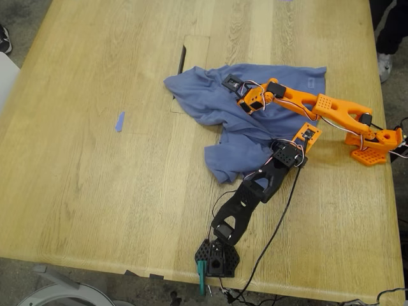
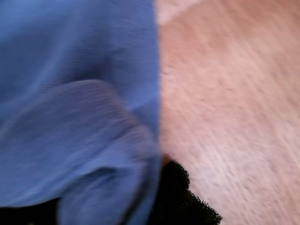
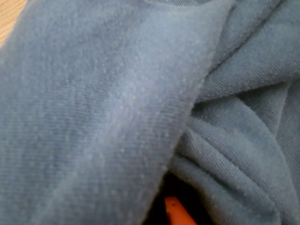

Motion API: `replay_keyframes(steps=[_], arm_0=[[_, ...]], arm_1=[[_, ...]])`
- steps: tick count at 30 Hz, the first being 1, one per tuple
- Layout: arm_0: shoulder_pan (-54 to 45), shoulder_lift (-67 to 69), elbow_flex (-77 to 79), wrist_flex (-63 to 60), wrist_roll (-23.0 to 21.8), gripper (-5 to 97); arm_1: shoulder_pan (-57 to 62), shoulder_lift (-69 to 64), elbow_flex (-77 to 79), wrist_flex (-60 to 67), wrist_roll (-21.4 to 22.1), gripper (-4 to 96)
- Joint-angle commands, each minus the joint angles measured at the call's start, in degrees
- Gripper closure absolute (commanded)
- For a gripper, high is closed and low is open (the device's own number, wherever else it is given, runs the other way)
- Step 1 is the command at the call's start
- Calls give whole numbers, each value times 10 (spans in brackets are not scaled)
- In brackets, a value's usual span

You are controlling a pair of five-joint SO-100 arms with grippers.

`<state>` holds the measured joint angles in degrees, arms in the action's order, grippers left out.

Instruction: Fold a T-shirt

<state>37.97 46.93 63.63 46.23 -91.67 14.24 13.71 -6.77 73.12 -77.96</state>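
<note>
The T-shirt (image 1: pixel 205 97) lies crumpled and bunched on the wooden table (image 1: pixel 95 172), a little toward the exterior view's right of the table's middle, with one lobe trailing down toward the near edge. My first gripper (image 1: pixel 231 81), at the end of the orange arm, rests on the upper part of the heap. The first wrist view is blurred; there a fold of cloth (image 2: pixel 79 140) drapes over a black fingertip (image 2: pixel 185 201), right where the fabric's edge meets bare wood. I cannot tell whether these fingers are parted or pinched. My second gripper (image 1: pixel 307 135), on the black arm, sits at the shirt's edge on the exterior view's right. Its camera sees thick folds of cloth (image 3: pixel 103 108) with an orange fingertip (image 3: pixel 176 212) poking out beneath; how its fingers stand I cannot tell either. A small blue tape scrap (image 1: pixel 119 121) lies well apart from the shirt, toward the exterior view's left.
</note>
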Motion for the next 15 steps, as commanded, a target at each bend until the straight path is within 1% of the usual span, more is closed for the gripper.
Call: replay_keyframes(steps=[1, 7, 9, 15], arm_0=[[-3, -8, -5, 16, -11, 724], [-9, -7, -8, 38, -28, 836], [-14, -6, -9, 40, -38, 915], [-32, 22, -8, 71, -39, 918]], arm_1=[[21, 33, -7, 6, 4, 915], [20, 40, -7, 11, 4, 915], [20, 46, -7, 12, 4, 915], [33, 69, -7, 19, 4, 915]])
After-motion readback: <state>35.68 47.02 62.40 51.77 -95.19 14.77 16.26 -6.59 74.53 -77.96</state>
